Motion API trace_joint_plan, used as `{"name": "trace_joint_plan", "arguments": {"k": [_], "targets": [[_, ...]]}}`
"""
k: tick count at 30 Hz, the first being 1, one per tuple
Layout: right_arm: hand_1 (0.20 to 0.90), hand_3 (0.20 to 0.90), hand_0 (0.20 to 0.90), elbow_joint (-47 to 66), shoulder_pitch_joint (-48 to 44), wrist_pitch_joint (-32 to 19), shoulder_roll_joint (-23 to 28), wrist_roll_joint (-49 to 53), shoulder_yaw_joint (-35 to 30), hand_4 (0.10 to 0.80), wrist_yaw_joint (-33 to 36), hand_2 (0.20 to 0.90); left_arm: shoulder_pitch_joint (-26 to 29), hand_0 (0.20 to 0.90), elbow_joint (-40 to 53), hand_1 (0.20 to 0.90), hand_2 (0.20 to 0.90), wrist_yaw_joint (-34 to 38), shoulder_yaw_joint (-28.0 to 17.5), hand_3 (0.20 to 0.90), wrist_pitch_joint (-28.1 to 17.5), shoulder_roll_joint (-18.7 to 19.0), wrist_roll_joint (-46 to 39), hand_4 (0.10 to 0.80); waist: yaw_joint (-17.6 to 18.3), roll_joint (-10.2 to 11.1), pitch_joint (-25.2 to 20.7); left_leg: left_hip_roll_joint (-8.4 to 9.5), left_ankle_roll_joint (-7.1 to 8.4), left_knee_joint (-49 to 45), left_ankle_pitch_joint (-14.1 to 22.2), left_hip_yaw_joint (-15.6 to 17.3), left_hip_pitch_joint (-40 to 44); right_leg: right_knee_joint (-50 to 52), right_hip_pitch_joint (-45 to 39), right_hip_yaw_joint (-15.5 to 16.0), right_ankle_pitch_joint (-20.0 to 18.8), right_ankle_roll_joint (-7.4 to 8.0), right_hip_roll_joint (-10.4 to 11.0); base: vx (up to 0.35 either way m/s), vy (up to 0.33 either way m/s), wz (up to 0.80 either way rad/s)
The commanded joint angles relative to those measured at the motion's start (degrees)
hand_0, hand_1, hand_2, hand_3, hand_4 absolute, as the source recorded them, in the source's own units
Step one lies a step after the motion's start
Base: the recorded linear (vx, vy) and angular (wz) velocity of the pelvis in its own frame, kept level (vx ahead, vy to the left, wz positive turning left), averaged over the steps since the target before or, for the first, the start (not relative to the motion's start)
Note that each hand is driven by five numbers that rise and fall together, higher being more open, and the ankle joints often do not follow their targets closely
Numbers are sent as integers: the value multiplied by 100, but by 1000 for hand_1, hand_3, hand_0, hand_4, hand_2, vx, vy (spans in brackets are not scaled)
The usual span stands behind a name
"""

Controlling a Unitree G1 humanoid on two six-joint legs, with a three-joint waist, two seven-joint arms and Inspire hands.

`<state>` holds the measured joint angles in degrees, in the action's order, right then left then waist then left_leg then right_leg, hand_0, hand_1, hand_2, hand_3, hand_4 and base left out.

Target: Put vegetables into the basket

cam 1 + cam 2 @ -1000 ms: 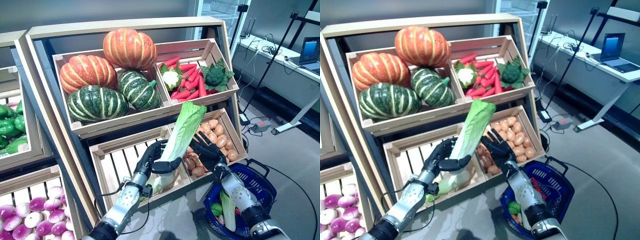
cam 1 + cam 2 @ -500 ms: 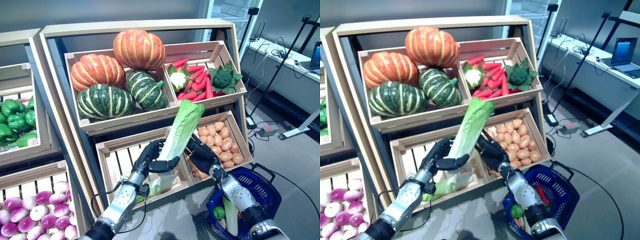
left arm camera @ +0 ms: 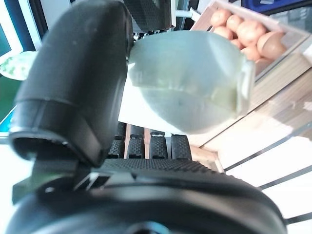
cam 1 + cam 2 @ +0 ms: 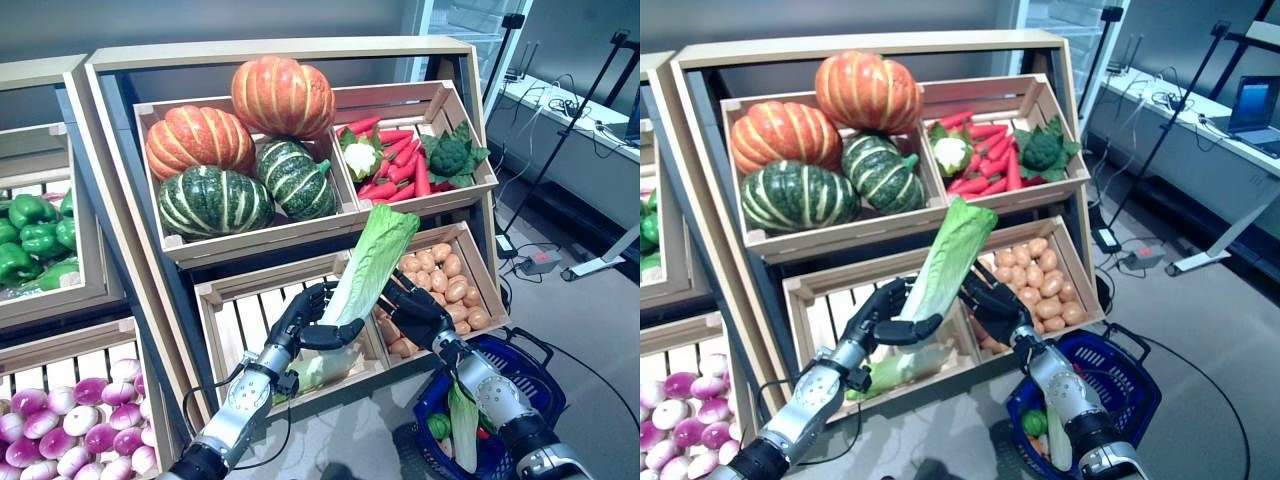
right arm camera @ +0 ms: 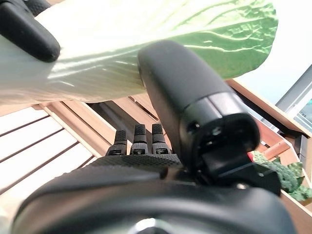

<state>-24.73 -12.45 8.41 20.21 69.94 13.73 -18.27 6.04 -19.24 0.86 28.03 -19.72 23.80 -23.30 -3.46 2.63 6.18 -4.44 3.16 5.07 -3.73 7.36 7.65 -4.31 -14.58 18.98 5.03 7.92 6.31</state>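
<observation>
While one long pale-green cabbage with a white stalk [image 4: 368,266] stands lifted over the slatted wooden lower crate [image 4: 235,325], the loading is judged partly done.

Item in hand: cabbage, clamped low on its stalk by the left hand [image 4: 308,320], thumb curled across the front. The right hand [image 4: 412,306] reaches in from the right, its straight fingers against the leaf; its thumb lies over the leaf without closing, as the right wrist view shows.

Receptacle: dark blue wire basket [image 4: 523,368], on the floor, near right. It already holds a similar pale leafy vegetable [image 4: 462,428], a small green one, and something red.

Outstanding: the cabbage is not yet over the basket. A second pale cabbage [image 4: 318,369] lies in the crate.
</observation>
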Motion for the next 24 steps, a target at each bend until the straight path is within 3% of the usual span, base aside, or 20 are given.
{"name": "trace_joint_plan", "arguments": {"k": [1, 12, 24], "targets": [[900, 900, 900, 679, -305, -416, 14, -72, -389, 800, -947, 900, 492, 300, 290, 300, 300, -195, -292, 300, -880, -181, 90, 400, 93, 120, -249, -16, -22, -7, 760, 328, 278, -69, 358, -47, -453, -183, 64, 0, 0, 0], [900, 900, 900, 901, 293, -286, 49, -48, -579, 800, -1918, 900, 534, 300, 273, 300, 300, 102, -913, 300, -836, -151, 159, 400, 193, 128, -183, -50, 3, -7, 725, 367, 222, -69, 427, -93, -465, -167, 53, 8, -6, -6], [900, 900, 900, 776, 441, -53, 382, -83, -975, 800, -2358, 900, 449, 300, 21, 300, 300, 401, -1739, 300, -1004, -98, -94, 400, 191, 170, -193, -67, 39, -7, 693, 332, 184, -69, 426, -46, -430, -163, 64, 7, -1, 0]]}}
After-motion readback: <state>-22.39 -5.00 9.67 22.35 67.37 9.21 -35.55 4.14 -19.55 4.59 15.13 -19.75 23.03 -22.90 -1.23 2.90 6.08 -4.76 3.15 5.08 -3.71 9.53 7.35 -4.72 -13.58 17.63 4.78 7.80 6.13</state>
